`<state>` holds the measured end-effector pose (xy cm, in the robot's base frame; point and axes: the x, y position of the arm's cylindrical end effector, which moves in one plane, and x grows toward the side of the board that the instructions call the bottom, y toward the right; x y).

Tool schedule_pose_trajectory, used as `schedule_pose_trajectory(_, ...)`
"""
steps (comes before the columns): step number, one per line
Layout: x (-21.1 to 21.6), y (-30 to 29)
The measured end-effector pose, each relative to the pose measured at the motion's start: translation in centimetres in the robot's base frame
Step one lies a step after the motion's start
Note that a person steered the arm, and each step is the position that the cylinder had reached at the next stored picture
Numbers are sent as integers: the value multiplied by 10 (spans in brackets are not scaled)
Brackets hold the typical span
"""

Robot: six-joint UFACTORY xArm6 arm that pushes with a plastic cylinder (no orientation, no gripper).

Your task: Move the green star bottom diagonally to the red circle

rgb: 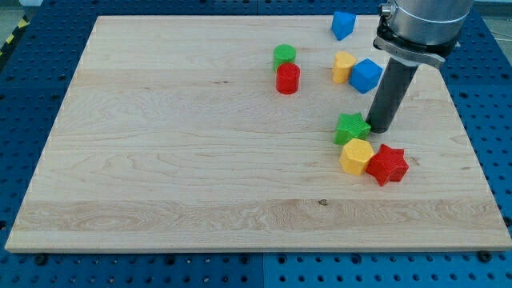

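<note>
The green star [350, 127] lies on the wooden board [160, 160] at the view's right of centre. The red circle [287, 78] stands up and to the left of it, with a green circle [284, 55] touching it just above. My tip [379, 129] is right against the green star's right side. The rod rises from there to the arm's body at the view's top right.
A yellow hexagon [356, 156] and a red star [387, 165] sit just below the green star, touching each other. A yellow block [344, 67] and a blue cube [366, 75] lie above my tip. Another blue block [342, 24] is at the top edge.
</note>
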<state>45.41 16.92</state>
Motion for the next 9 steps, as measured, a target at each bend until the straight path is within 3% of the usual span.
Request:
schedule_pose_trajectory(4,44,16)
schedule_pose_trajectory(9,-2,-40)
